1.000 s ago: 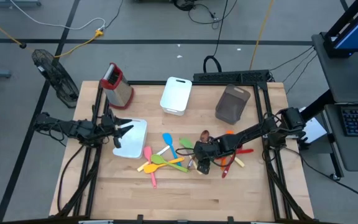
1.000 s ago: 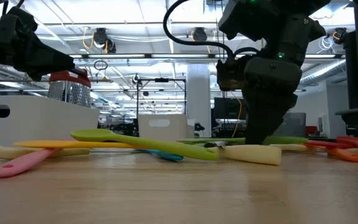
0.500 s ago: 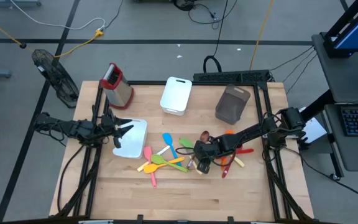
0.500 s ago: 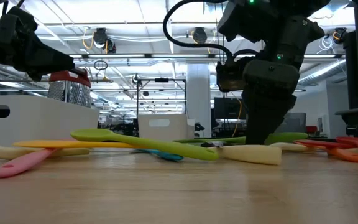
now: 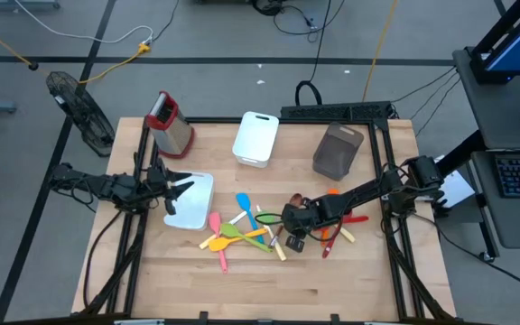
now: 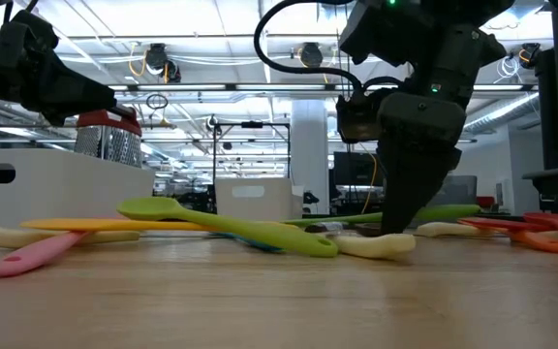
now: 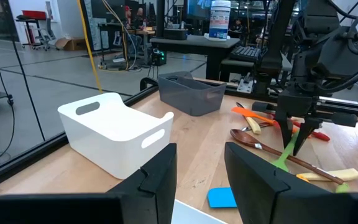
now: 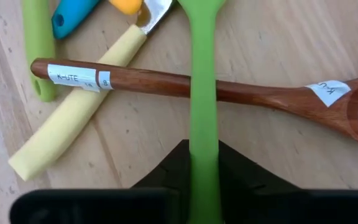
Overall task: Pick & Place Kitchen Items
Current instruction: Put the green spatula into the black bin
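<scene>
Right gripper (image 5: 289, 234) is down at the middle of the table, fingers pinched narrow on the handle of a green spatula (image 8: 202, 87); in the right wrist view the green handle runs straight out from between the two dark fingers and crosses over a brown wooden spoon (image 8: 241, 91) with white labels. A cream-handled utensil (image 8: 73, 118) lies slanted under the wooden spoon's handle end, with another green handle (image 8: 37, 46) and a blue one (image 8: 73, 15) just beyond. In the low view the gripper tips (image 6: 400, 208) reach the tabletop beside the cream handle (image 6: 376, 244), the green spatula (image 6: 434, 213) slanting up behind. Left of the gripper in the high view sits the loose pile: blue spatula (image 5: 245, 206), green spoon (image 5: 242, 233), yellow and orange pieces (image 5: 219, 242), pink spoon (image 5: 222, 262), cream handle (image 5: 214, 221). Red and orange utensils (image 5: 343, 221) lie on its other side. Left gripper (image 5: 177, 190) hovers over the deep white bin (image 5: 197, 200) at the left edge of the table, fingers parted a moderate way with nothing between them. Farther back: metal box grater with red top (image 5: 170, 122), white bin (image 5: 256, 138), grey bin (image 5: 338, 150).
</scene>
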Action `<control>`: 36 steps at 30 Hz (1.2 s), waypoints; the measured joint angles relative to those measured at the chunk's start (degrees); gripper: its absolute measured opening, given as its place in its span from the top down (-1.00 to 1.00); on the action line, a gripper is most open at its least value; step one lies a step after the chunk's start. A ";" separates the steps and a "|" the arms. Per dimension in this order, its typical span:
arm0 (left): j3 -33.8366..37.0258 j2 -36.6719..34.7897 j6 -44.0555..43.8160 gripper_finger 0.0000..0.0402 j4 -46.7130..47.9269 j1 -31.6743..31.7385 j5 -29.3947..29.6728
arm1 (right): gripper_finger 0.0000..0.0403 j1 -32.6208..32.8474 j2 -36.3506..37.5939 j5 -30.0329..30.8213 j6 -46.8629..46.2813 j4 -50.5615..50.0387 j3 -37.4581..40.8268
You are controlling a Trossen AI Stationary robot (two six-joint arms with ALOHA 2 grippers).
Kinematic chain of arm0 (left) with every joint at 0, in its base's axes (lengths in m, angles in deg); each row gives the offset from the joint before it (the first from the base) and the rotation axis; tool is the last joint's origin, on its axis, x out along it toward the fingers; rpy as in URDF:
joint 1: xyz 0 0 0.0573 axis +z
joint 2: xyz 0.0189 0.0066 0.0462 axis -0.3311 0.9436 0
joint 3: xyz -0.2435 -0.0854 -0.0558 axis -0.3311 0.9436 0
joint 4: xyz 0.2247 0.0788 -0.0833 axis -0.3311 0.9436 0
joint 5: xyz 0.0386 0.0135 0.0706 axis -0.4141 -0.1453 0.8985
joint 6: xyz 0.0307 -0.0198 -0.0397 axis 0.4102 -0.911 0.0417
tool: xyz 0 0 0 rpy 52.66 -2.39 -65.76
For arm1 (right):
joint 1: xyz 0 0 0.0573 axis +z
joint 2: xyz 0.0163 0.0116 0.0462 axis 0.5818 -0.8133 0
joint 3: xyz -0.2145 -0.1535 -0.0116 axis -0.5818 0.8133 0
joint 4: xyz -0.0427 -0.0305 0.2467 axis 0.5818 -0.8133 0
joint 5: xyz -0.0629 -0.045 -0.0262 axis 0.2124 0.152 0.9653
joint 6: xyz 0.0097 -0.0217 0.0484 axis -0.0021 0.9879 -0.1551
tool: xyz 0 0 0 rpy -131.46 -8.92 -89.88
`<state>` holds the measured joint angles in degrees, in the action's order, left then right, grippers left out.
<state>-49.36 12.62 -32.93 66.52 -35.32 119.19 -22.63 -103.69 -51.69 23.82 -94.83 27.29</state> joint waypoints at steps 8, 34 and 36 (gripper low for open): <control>0.00 0.01 -0.01 0.30 -0.03 0.00 -0.01 | 0.81 0.00 4.09 2.77 1.54 -0.46 0.00; 0.04 0.01 -0.57 0.30 -0.33 0.00 -0.04 | 0.80 -16.02 36.83 17.34 -20.35 -39.91 -0.02; 0.04 0.01 -0.57 0.30 -0.35 0.00 -0.04 | 0.78 -19.71 37.67 13.74 -20.85 -39.71 -0.02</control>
<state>-49.32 12.63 -33.50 66.17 -35.32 119.15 -42.34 -66.02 -37.95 2.97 -134.55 27.27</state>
